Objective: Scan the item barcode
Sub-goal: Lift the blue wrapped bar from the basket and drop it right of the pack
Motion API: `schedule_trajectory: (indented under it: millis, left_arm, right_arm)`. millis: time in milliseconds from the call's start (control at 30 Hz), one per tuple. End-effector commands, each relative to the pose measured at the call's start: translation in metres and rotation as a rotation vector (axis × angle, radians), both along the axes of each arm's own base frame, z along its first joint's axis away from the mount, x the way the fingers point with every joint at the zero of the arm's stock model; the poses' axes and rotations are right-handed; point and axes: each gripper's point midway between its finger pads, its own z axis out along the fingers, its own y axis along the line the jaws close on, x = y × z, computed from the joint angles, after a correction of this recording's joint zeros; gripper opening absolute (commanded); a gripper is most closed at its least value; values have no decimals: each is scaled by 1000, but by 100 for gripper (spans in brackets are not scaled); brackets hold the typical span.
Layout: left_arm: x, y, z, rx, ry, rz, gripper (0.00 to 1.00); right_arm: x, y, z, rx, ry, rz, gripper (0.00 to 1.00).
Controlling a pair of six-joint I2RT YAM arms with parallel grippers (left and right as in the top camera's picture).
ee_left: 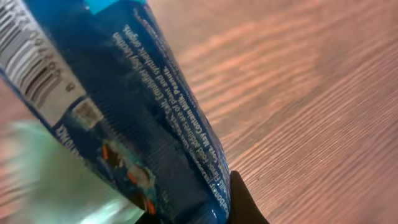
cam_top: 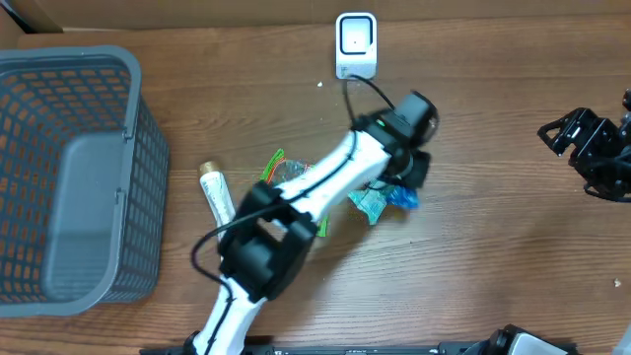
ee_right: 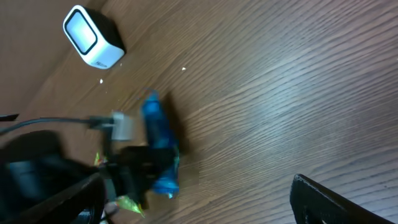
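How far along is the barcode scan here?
Done: the left gripper is shut on the blue packet. In hand: the packet, held well short of the white scanner. Left: facing its barcode to the scanner. The right gripper waits open at the side.

We see a blue packet (ee_left: 155,112) of glossy, crinkled plastic film on a matt, wood-grain table (cam_top: 493,247). At nine o'clock is a grey plastic mesh basket (cam_top: 148,197), and at twelve a smooth white plastic scanner (cam_top: 356,44).
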Motion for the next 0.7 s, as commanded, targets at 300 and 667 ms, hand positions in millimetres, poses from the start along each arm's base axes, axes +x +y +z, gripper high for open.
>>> schedule_trajectory:
  millis: [300, 667]
  left_arm:
    - [-7, -38, 20, -88, -84, -83, 79]
    - [69, 154, 243, -48, -307, 282, 65]
  right_arm:
    - [1, 3, 0, 14, -2, 5, 95]
    - [17, 43, -30, 43, 98, 148, 95]
